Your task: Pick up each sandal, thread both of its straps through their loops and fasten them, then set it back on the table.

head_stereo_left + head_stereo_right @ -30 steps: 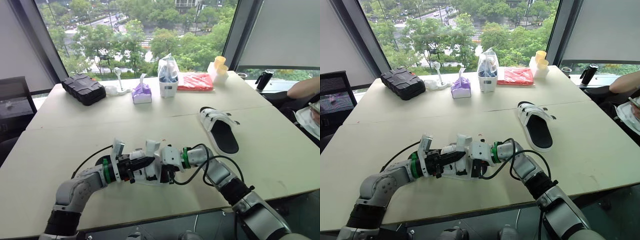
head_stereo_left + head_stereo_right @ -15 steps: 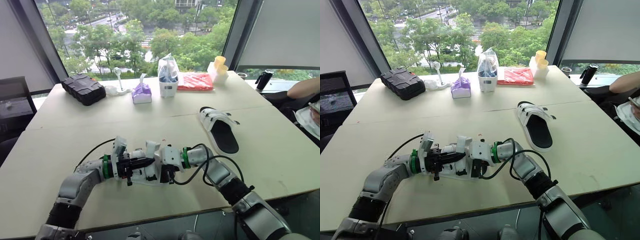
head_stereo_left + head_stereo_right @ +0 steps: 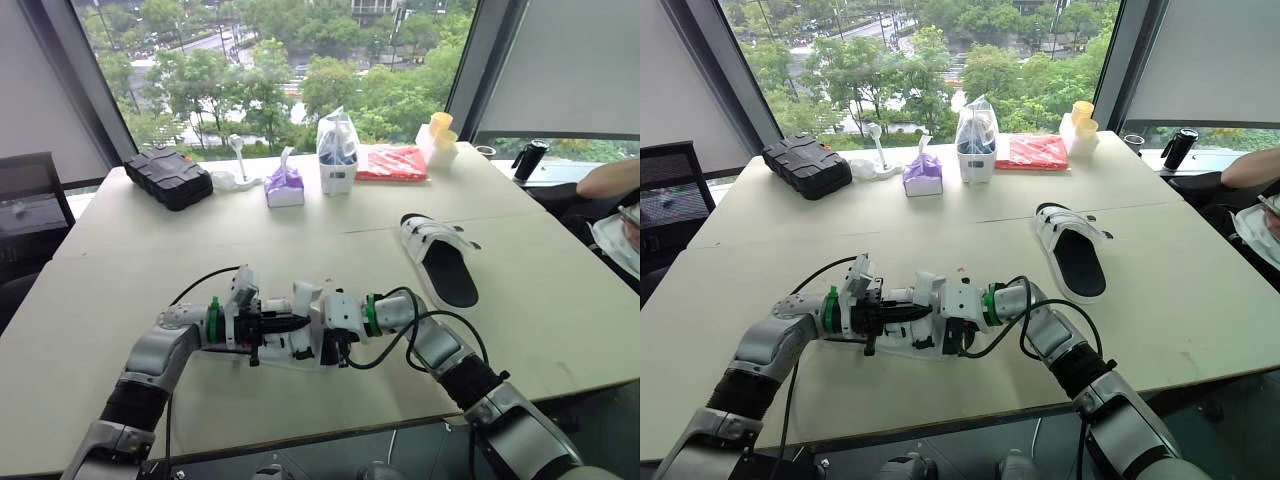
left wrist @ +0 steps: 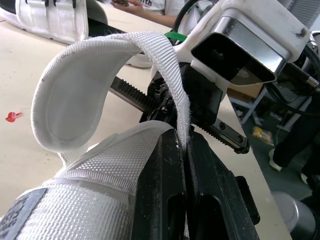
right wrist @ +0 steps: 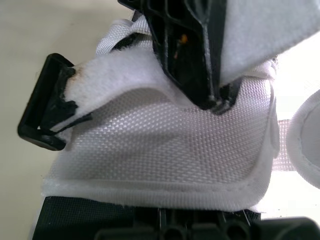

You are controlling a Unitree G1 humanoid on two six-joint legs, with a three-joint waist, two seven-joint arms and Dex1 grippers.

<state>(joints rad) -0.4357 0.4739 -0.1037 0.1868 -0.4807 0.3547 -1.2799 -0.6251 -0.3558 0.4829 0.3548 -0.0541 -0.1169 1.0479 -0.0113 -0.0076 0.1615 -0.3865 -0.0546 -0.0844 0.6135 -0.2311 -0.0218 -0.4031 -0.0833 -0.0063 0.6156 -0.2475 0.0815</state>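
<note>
A white sandal (image 3: 292, 348) with a black sole lies at the table's (image 3: 120, 300) near middle, between my two grippers. My left gripper (image 4: 184, 150) is shut on one white strap (image 4: 100, 65), which curls up and over in a loop; its fingers (image 5: 190, 60) reach in over the webbing (image 5: 165, 155). A black loop buckle (image 5: 45, 110) sticks out beside that webbing. My right gripper (image 3: 335, 343) holds the sandal from the other side, shut on it. The second sandal (image 3: 440, 262) lies flat on the table to the right, farther back.
Along the far edge stand a black case (image 3: 167, 177), a purple tissue pack (image 3: 284, 186), a clear bag with a white container (image 3: 337, 150), a red packet (image 3: 390, 163) and yellow cups (image 3: 438, 133). A person's arm (image 3: 610, 175) rests at the right edge.
My left arm has swung farther onto the table, its gripper staying pinched on the strap. The right arm and the second sandal have not moved.
</note>
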